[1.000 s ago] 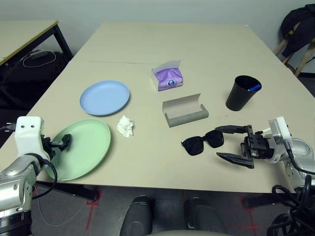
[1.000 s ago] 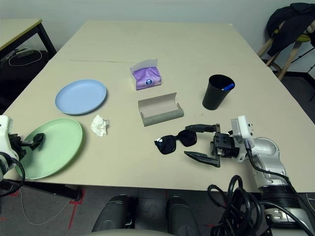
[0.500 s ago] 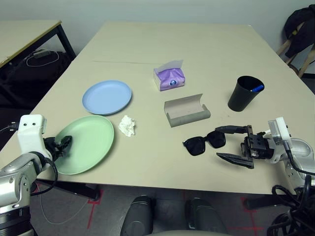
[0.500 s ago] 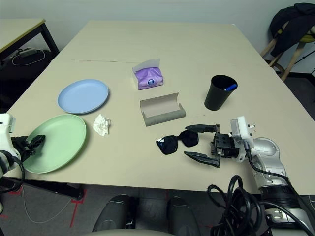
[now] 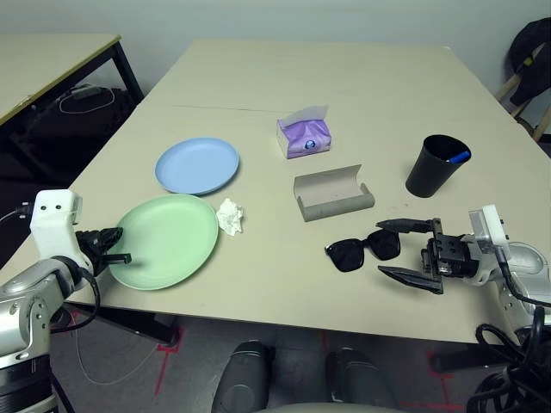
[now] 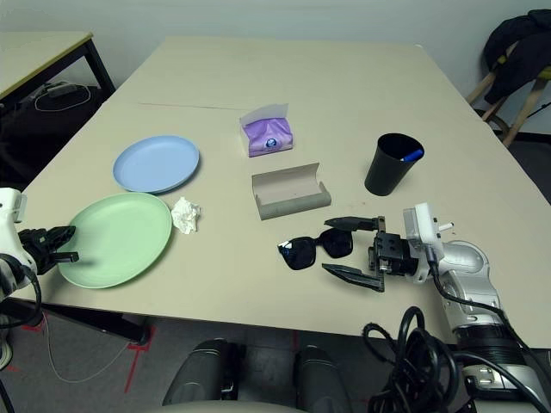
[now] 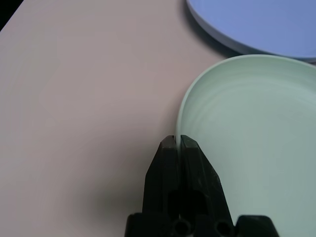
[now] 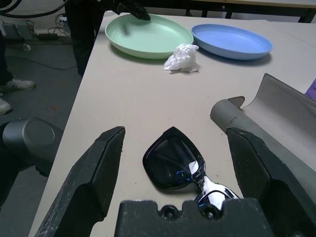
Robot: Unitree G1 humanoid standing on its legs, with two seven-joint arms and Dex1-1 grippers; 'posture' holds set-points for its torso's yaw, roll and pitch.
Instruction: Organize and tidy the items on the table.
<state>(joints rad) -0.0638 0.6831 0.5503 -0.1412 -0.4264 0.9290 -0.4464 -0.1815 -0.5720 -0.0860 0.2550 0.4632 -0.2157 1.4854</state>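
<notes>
Black cup (image 5: 438, 165) at two o'clock, holding something blue, possibly the pen. Glasses case (image 5: 333, 193) open, empty. Left gripper (image 7: 177, 140) pinching green plate (image 5: 165, 240) rim; right gripper (image 5: 411, 250) spread wide.

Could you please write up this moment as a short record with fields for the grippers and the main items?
left gripper: shut on the rim of the green plate
right gripper: open, sunglasses lying between its fingers
blue plate: flat on the table, beyond the green plate
tissue: crumpled, beside the green plate
glasses case: open, empty
black cup: upright, something blue inside
</notes>
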